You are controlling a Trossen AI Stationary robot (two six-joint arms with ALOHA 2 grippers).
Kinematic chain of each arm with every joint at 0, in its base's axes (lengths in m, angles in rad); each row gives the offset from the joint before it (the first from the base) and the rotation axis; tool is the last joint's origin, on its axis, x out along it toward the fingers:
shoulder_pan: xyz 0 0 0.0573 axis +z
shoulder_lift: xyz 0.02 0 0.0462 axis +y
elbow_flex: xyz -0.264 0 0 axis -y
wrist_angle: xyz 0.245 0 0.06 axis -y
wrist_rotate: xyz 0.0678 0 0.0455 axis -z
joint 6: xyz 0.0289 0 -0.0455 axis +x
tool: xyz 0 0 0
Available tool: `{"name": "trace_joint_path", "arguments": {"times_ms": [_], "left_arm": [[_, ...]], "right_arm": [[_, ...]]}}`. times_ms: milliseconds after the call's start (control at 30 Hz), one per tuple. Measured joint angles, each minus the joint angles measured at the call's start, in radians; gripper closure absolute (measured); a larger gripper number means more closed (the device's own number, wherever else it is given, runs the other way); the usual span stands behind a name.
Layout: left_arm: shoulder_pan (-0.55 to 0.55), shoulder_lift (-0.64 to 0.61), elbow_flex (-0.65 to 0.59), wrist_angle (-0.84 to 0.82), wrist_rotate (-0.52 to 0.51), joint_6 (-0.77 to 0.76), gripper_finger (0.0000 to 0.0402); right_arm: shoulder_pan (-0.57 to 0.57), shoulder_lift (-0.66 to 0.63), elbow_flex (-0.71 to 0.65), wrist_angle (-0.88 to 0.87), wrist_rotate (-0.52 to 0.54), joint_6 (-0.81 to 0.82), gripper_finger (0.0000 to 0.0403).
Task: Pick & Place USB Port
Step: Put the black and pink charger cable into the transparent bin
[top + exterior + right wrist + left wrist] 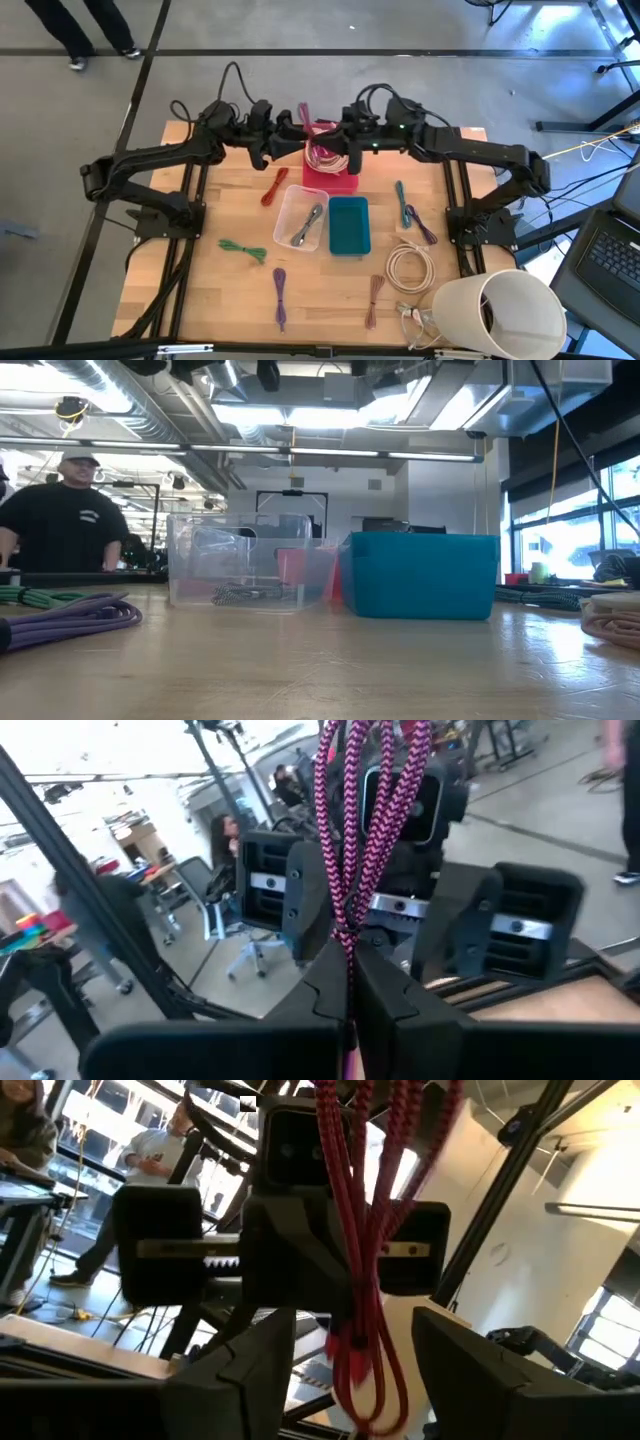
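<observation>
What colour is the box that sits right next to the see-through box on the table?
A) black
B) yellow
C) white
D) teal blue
D. In the high view the teal bin sits right beside the clear bin, and the low view shows the same pair side by side; the pink bin stands behind them, below the two grippers.

Around your wooden table (330, 300) lies a grey concrete floor (300, 25) crossed by dark seams. Look level across it and you see an open ceiling with silver ducts (150, 400) and strip lights (330, 415), and tall windows (560, 530) bright on one side. A person in a black shirt (65, 520) stands behind. An open laptop (605, 255) sits beside the table.
</observation>
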Motion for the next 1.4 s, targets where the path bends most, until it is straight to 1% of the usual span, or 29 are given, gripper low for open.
{"name": "trace_joint_path", "arguments": {"times_ms": [100, 200, 367, 400, 467, 600, 667, 733, 800, 967, 1033, 1100, 1167, 1233, 1333, 1400], "left_arm": [[0.000, 0.000, 0.000, 0.000, 0.000, 0.009, 0.0201], [0.000, 0.000, 0.000, 0.000, 0.003, 0.016, 0.0201], [0.000, 0.000, 0.000, 0.001, 0.003, 0.038, 0.0213], [0.000, -0.001, 0.000, 0.002, 0.004, 0.046, 0.0223], [0.000, -0.001, 0.000, 0.002, 0.015, 0.065, 0.0257], [0.000, -0.002, 0.000, 0.007, 0.069, 0.092, 0.0372], [0.000, -0.002, 0.000, 0.009, 0.078, 0.089, 0.0384], [0.000, -0.003, 0.000, 0.028, 0.078, 0.087, 0.0385], [0.000, -0.004, 0.000, 0.040, 0.082, 0.087, 0.0385], [0.009, -0.010, 0.000, 0.048, 0.100, 0.079, 0.0386], [0.012, -0.010, 0.000, 0.047, 0.108, 0.072, 0.0386], [0.022, -0.013, 0.000, 0.044, 0.124, 0.057, 0.0386], [0.035, -0.022, 0.000, 0.031, 0.143, 0.021, 0.0386], [0.043, -0.034, 0.000, -0.021, 0.170, -0.015, 0.0386], [0.043, -0.055, 0.000, -0.200, 0.175, -0.027, 0.0387], [0.029, -0.069, 0.000, -0.355, 0.142, -0.027, 0.0387]], "right_arm": [[0.006, 0.037, 0.033, -0.008, -0.025, 0.015, 0.0401], [0.020, 0.056, 0.043, -0.009, -0.027, 0.019, 0.0402], [0.031, 0.073, 0.043, -0.017, -0.027, 0.023, 0.0402], [0.031, 0.073, 0.043, -0.016, -0.027, 0.023, 0.0402], [0.032, 0.073, 0.043, -0.018, -0.027, 0.026, 0.0402], [0.032, 0.073, 0.043, -0.025, -0.027, 0.026, 0.0402], [0.030, 0.073, 0.043, -0.029, -0.027, 0.025, 0.0396], [0.030, 0.073, 0.043, -0.023, -0.027, 0.022, 0.0382], [0.025, 0.071, 0.043, -0.021, -0.027, 0.002, 0.0359], [0.018, 0.044, 0.043, -0.029, -0.022, -0.104, 0.0276], [0.012, 0.016, 0.043, -0.065, -0.022, -0.121, 0.0242], [0.000, -0.025, 0.043, -0.160, -0.013, -0.135, 0.0215], [-0.012, -0.074, 0.043, -0.315, 0.042, -0.136, 0.0196], [-0.020, -0.124, 0.043, -0.494, 0.152, -0.147, 0.0186], [-0.023, -0.198, 0.043, -0.731, 0.349, -0.152, 0.0185], [-0.023, -0.242, 0.043, -0.845, 0.458, -0.124, 0.0189]]}}
